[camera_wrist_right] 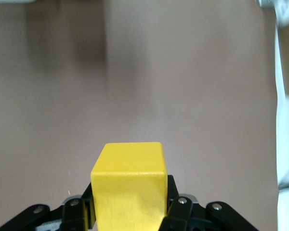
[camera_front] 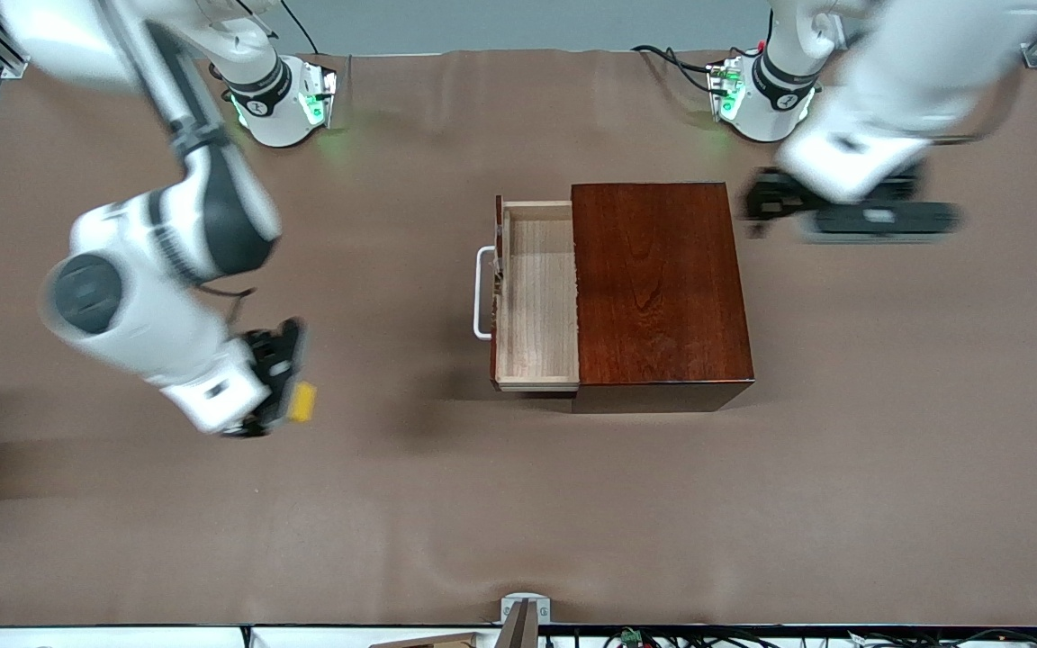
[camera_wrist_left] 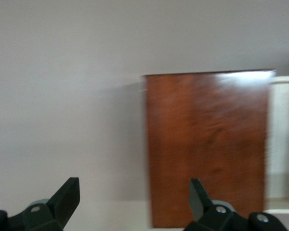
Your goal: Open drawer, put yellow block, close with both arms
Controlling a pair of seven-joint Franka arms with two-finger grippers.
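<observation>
The dark mahogany box [camera_front: 658, 283] stands mid-table. Its pale-wood drawer [camera_front: 536, 297] is pulled out toward the right arm's end, with the white bar handle [camera_front: 481, 292] in front; the tray looks empty. My right gripper [camera_front: 289, 382] is shut on the yellow block [camera_front: 303, 401], held over bare table toward the right arm's end. In the right wrist view the block [camera_wrist_right: 129, 185] fills the space between the fingers. My left gripper [camera_front: 757, 211] is open and empty, in the air beside the box at the left arm's end. The left wrist view shows the box top [camera_wrist_left: 207, 144].
The brown mat [camera_front: 518, 504] covers the table. A small bracket [camera_front: 523, 612] sits at the edge nearest the front camera. Both arm bases [camera_front: 289, 99] glow green along the top of the front view.
</observation>
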